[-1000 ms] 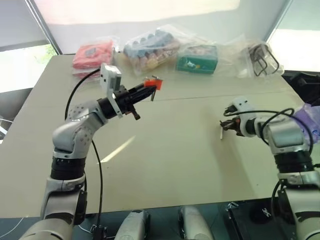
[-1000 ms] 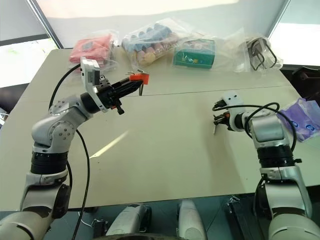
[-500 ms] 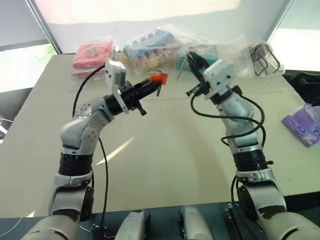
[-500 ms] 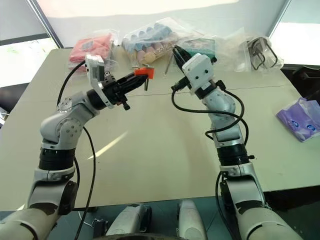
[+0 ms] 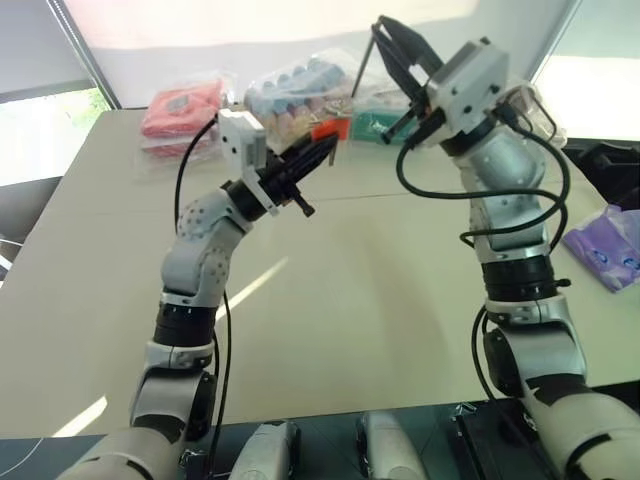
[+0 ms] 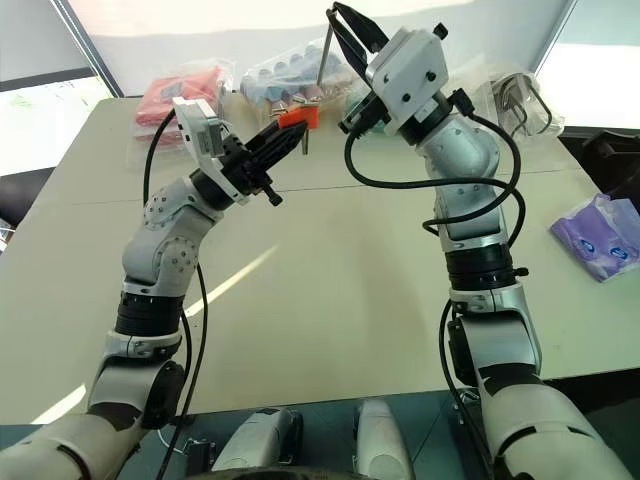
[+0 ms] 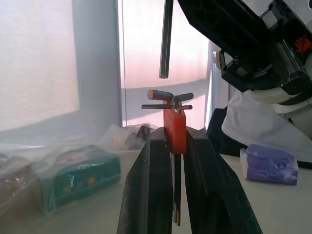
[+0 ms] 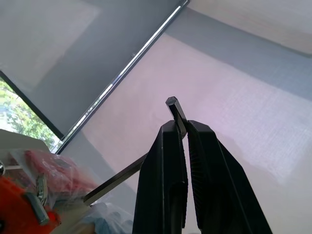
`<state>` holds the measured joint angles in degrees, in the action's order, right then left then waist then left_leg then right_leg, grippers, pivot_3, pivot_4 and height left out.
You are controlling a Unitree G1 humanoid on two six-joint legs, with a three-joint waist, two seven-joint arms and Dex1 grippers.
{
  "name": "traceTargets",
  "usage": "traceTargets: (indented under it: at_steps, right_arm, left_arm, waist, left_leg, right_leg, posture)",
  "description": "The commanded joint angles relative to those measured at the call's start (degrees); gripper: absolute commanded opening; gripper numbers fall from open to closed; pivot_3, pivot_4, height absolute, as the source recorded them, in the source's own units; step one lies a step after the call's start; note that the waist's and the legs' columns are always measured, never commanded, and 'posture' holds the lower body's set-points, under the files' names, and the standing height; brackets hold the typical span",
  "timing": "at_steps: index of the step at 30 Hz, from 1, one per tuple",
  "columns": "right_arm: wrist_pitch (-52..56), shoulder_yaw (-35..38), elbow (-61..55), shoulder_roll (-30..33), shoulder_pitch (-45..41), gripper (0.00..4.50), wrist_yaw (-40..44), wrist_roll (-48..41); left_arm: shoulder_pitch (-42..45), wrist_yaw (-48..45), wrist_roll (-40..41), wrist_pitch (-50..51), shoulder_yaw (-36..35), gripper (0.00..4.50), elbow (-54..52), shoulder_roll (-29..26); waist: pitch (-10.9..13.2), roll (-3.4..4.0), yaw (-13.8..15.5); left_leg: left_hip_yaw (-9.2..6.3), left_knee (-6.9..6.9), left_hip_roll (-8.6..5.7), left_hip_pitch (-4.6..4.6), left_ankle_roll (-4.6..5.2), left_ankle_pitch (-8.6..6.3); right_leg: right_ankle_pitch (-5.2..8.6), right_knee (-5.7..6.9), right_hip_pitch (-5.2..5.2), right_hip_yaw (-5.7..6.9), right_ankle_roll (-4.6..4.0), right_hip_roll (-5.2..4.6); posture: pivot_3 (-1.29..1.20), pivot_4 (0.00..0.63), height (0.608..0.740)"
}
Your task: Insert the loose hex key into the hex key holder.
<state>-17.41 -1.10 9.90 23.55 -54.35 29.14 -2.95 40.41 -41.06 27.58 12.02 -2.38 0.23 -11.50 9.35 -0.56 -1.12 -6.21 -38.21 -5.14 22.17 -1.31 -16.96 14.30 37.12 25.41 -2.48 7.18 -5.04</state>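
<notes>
My left gripper (image 5: 326, 146) is shut on the hex key holder (image 5: 328, 129), a small red-orange clip held up above the far half of the table. In the left wrist view the holder (image 7: 174, 130) sits between the two black fingers with short metal keys fanned out on top. My right gripper (image 5: 384, 24) is raised higher, to the right of the holder, shut on the loose hex key (image 5: 362, 62). The thin dark rod hangs down and leftward from the fingertips. Its free end (image 7: 165, 53) hovers just above the holder, apart from it. In the right wrist view the end of the key's short arm pokes out past the fingertips.
Along the back of the beige table (image 5: 380, 300) lie a red packet (image 5: 180, 106), a clear bag of coloured items (image 5: 295, 90), a green box (image 5: 396, 122) and a bag with black items (image 5: 526, 110). A purple packet (image 5: 606, 246) lies at the right edge.
My right gripper has lifted the hex key off the table and swung up and left, above the holder. My left gripper has shifted slightly right and up with the holder.
</notes>
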Motion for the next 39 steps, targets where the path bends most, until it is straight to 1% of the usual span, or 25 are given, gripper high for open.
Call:
traceTargets:
  at_steps: [1,6,27,39]
  right_arm:
    - [0.00,0.38,-1.04,0.37,-1.64,0.05,1.53,-1.20]
    - [-0.09,-0.10,-1.25,0.12,-0.95,0.05,2.70,-1.08]
    - [0.27,-0.19,-2.11,0.12,0.50,0.05,3.13,-0.34]
    - [0.11,-0.29,-1.72,-0.61,-0.89,0.05,1.95,0.37]
  left_arm:
    - [0.37,0.01,-0.10,-1.69,-0.10,0.12,-0.82,0.26]
    - [0.62,0.04,-0.23,-1.90,-0.48,0.12,-0.75,0.31]
    - [2.15,0.28,-0.49,-2.96,-1.16,0.12,0.83,-0.08]
    - [1.30,-0.38,-0.27,-1.84,-0.47,0.12,-0.26,-0.20]
  waist:
    - [0.00,0.00,0.01]
    - [0.00,0.00,0.02]
    - [0.00,0.00,0.04]
    - [0.00,0.00,0.03]
  left_leg:
    - [0.00,0.00,0.00,0.00,0.00,0.00]
    - [0.00,0.00,0.00,0.00,0.00,0.00]
    - [0.00,0.00,0.00,0.00,0.00,0.00]
    - [0.00,-0.01,0.00,0.00,0.00,0.00]
  right_leg:
    - [0.00,0.00,0.00,0.00,0.00,0.00]
    - [0.00,0.00,0.00,0.00,0.00,0.00]
    - [0.00,0.00,0.00,0.00,0.00,0.00]
    - [0.00,0.00,0.00,0.00,0.00,0.00]
  posture:
    - [0.00,0.150,0.740]
    - [0.00,0.150,0.740]
    - [0.00,0.150,0.740]
    - [0.00,0.150,0.740]
